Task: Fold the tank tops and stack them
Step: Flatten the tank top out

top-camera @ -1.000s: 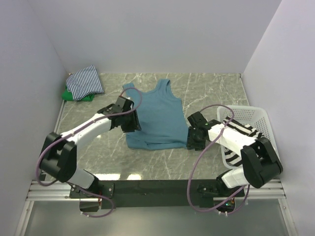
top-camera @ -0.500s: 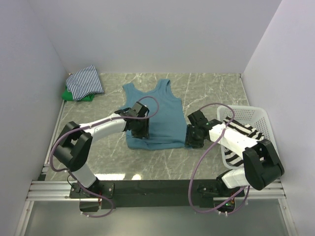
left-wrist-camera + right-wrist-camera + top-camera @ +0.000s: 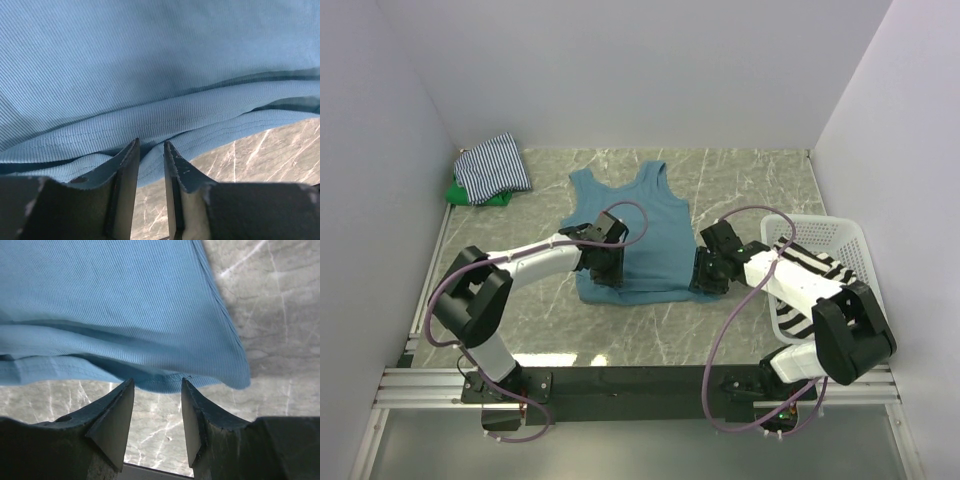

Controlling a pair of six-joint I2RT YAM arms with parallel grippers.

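Teal-blue tank top [image 3: 638, 225]: spread flat in the middle of the table [image 3: 750, 185], between the two arms.
Pointing: straps and neckline toward the far wall, hem toward the arm bases.
Long axis: near to far across the table.
Hem: doubled into a soft ridge along the near edge, clear in the left wrist view.
Just changed: left hand [image 3: 151, 145] now down at the left part of the hem, a second ago out by the left side seam; fingers drawn much nearer together since then.
Left hand state: narrow gap, tips right at the hem ridge; pinching cloth or not, cannot tell.
Right hand [image 3: 157, 382]: spread, low over the hem just inside its right corner, the hem's edge between the fingers; shifted only slightly toward the cloth.
Meaning for the task: probably both hands lining up on the hem for a first fold toward the straps; fold not yet begun.
Other tops: thin-striped top [image 3: 492, 168] on green top [image 3: 472, 196], folded, far left corner; bold-striped top [image 3: 812, 266] draped in the white basket [image 3: 835, 232] at right.
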